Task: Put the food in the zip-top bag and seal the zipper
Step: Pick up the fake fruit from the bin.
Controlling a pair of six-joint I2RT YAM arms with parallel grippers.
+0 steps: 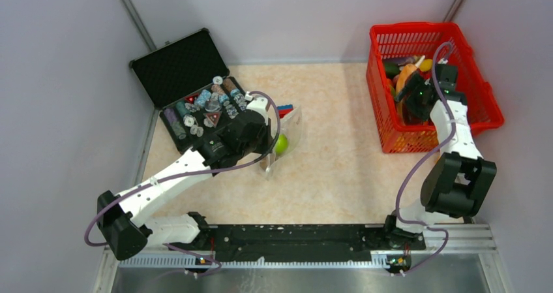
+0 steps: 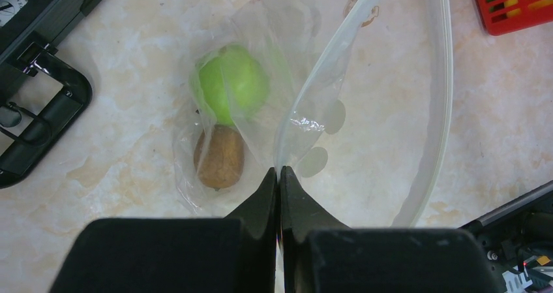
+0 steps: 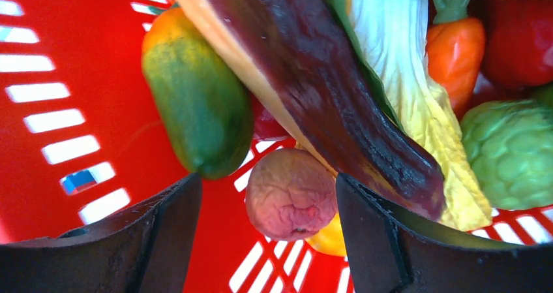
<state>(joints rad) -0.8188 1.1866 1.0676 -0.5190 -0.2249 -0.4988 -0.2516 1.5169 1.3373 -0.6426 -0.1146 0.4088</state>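
The clear zip-top bag (image 2: 365,110) stands open on the table, and my left gripper (image 2: 279,171) is shut on one side of its mouth. The whitish zipper (image 2: 445,97) curves round the opening. A green round fruit (image 2: 231,84) and a brown kiwi (image 2: 220,156) lie inside the bag. From above, the left gripper (image 1: 264,139) is next to the bag (image 1: 291,131). My right gripper (image 3: 267,179) is open low inside the red basket (image 1: 435,29). A pinkish round fruit (image 3: 290,201) sits between its fingers, close to the right one. A purple eggplant (image 3: 326,77) lies just beyond.
The basket also holds a green-and-orange fruit (image 3: 195,110), a cabbage leaf (image 3: 404,91), an orange piece (image 3: 456,51) and a bumpy green fruit (image 3: 512,149). An open black case (image 1: 195,104) of poker chips stands behind the left gripper. A red-and-blue brick (image 1: 285,109) lies behind the bag.
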